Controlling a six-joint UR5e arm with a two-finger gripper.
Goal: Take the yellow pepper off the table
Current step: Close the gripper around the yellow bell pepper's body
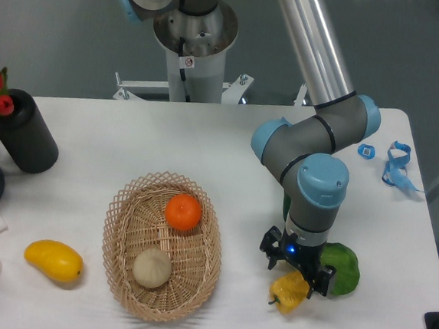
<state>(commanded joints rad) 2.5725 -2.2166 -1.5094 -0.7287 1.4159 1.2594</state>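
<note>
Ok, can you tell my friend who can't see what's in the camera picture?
A robot arm's gripper is down over a yellow pepper on a white table, with a leafy green vegetable right beside it. To the left, a wicker basket holds an orange and a pale round fruit; a yellow mango lies farther left.

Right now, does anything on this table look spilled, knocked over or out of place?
Nothing looks spilled or damaged. The basket sits flat with an orange and a pale round item inside. The yellow pepper lies on its side on the table, directly under the gripper, touching a leafy green vegetable.
</note>
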